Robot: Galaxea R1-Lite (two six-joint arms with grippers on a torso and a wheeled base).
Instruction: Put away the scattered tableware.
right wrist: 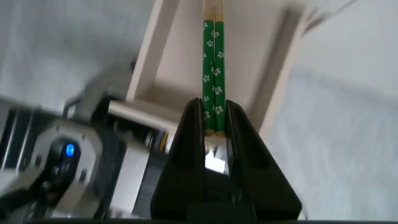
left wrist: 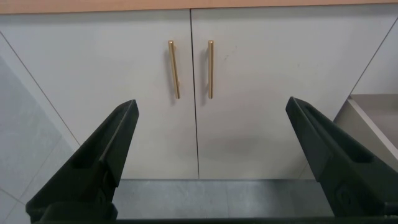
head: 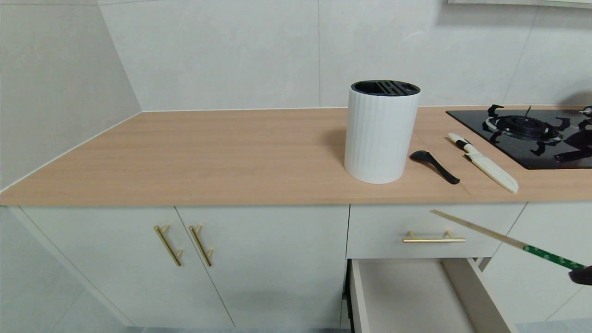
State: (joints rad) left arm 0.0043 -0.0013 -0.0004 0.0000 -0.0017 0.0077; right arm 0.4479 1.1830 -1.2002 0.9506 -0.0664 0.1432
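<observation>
Nearest, at 5 o'clock in the head view, a drawer point(head: 357, 296) stands open below the surface point(head: 208, 152). Just above it, at 4 o'clock, the chopsticks point(head: 504, 238) — a pair with green patterned ends — are clamped by those ends in the right tool point(head: 582, 275), with their tips slanted up toward 10 o'clock. From the wrist they are seen pointing over the drawer's mouth. The left tool point(left wrist: 211, 106) is spread wide and holds nothing, faced at the cabinet doors point(left wrist: 124, 74).

Farther off, a black spoon point(head: 434, 165) and a knife point(head: 483, 163) lie loose on the surface at 3 o'clock of the white holder point(head: 380, 134). The spoon is just beside the holder, and the knife lies between the spoon and the hob point(head: 481, 121).

The task is judged barely begun — one item is in hand but not yet stowed, and two are left to be collected. Whether the drawer or the holder is meant for each cannot be told.
</observation>
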